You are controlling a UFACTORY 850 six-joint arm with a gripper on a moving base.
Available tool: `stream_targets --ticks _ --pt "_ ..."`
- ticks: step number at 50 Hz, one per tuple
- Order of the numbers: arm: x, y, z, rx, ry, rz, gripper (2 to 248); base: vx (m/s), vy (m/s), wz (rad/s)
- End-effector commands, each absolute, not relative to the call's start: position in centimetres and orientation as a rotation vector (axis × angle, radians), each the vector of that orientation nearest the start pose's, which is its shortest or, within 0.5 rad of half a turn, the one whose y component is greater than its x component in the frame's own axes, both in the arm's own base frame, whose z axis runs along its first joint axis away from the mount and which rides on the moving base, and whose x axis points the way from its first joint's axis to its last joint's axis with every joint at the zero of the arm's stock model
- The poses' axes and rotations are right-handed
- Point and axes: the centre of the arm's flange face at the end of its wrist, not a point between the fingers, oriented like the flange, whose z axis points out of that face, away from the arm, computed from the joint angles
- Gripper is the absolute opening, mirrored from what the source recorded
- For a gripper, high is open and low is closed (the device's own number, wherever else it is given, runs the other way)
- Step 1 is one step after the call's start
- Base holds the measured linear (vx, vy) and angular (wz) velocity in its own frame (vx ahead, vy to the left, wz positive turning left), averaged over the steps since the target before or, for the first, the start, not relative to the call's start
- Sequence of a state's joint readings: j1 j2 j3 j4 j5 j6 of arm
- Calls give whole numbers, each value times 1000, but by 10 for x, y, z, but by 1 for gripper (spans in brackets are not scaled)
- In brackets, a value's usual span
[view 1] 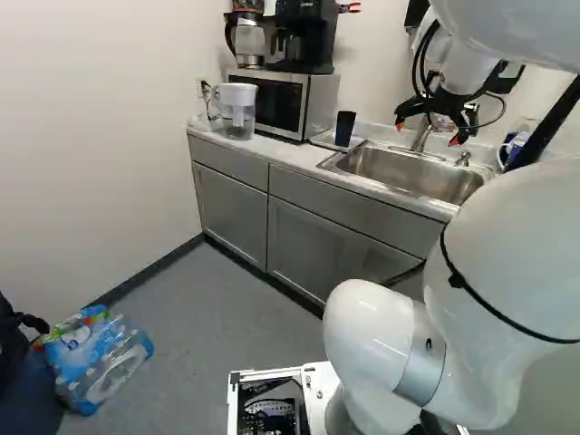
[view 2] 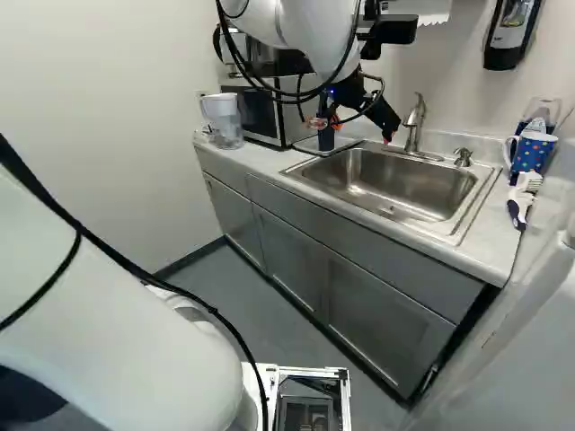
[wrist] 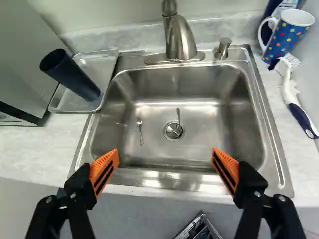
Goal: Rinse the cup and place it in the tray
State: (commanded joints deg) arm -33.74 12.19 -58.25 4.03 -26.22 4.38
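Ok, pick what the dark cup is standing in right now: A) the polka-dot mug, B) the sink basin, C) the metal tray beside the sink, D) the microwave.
C: the dark cup stands in the metal tray, beside the sink.

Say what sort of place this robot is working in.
Probably an office kitchenette or break room: a steel sink with a faucet is set into the counter, with a microwave and a black coffee maker farther along.
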Motion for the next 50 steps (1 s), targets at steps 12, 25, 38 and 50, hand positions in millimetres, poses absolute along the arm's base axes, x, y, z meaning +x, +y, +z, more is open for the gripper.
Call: stream_targets --ticks 12,25,38,50 --pt "361 -238 680 -2854 1067 -1219 247 -147 73 -261" --pt "361 -238 680 -2854 1067 -1219 247 -145 78 -280" --pt "361 -238 680 -2854 1067 -1219 247 -122 70 -270" --pt "361 -238 680 -2854 1067 -1219 247 -111 67 -262"
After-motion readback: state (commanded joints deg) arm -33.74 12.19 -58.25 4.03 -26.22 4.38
